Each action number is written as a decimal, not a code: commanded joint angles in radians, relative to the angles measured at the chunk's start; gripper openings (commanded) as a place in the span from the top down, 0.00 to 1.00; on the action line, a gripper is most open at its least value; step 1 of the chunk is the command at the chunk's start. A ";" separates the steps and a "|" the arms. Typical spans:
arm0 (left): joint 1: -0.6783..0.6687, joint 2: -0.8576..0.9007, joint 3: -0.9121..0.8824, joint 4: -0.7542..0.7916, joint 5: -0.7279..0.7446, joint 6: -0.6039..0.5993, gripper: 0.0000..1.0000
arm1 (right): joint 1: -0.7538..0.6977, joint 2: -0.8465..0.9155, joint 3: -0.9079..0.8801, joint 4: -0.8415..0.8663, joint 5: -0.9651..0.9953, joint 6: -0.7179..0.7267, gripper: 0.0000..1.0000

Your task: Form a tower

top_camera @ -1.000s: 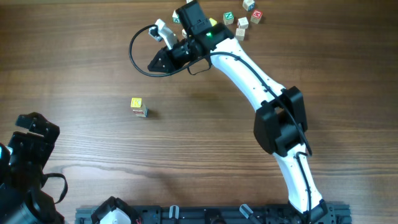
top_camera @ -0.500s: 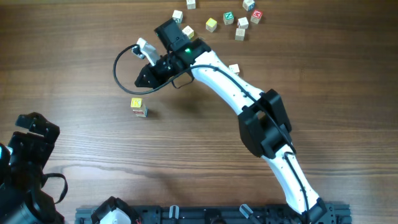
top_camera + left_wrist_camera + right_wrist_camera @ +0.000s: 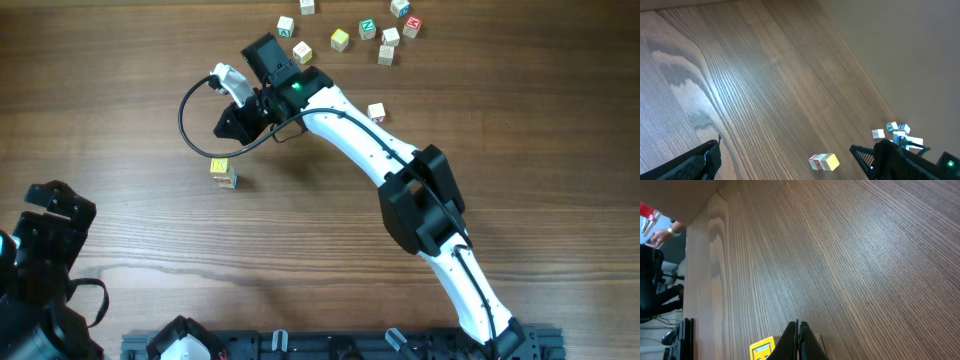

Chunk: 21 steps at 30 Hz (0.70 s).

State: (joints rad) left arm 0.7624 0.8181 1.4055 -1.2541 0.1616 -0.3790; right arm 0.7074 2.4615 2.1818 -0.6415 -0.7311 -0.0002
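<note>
Wood-grain table (image 3: 770,75) fills the view, with glare on the left. Left claw's finger (image 3: 692,161) is a dark shape at the lower-left edge. The tower (image 3: 823,161), a yellow-faced cube against a red-marked one, sits near the bottom. Right claw (image 3: 856,149) has its pointed tip just beside the tower, apart from it. Loose cubes (image 3: 895,132) are clustered beyond.

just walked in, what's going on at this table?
The right arm's fingers are shut with nothing visible between them, and they hover just short of the small stack of wooden letter cubes topped by a yellow face. The left arm's fingers stand open at the near-left edge of the wooden table, away from the stack. Loose wooden letter cubes lie scattered at the far side, one more beside the right arm.
</note>
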 commanded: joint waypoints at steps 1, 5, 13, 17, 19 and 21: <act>0.006 -0.002 0.006 0.003 -0.006 0.013 0.00 | 0.002 0.029 0.002 -0.003 -0.002 0.053 0.96; 0.006 -0.002 0.006 0.003 -0.006 0.013 0.00 | 0.002 0.032 0.002 0.007 -0.031 0.071 0.96; 0.006 -0.002 0.006 0.003 -0.006 0.013 0.00 | 0.003 0.062 0.002 0.014 -0.055 0.098 0.96; 0.006 -0.002 0.006 0.003 -0.006 0.013 0.00 | 0.018 0.063 0.002 0.012 -0.055 0.108 0.96; 0.006 -0.002 0.006 0.003 -0.006 0.013 0.00 | 0.025 0.063 0.002 0.010 -0.055 0.108 0.96; 0.006 -0.002 0.006 0.003 -0.006 0.013 0.00 | 0.031 0.063 0.002 0.002 -0.055 0.108 0.96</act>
State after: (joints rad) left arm 0.7624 0.8181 1.4055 -1.2541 0.1616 -0.3790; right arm 0.7250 2.5065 2.1818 -0.6331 -0.7628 0.0940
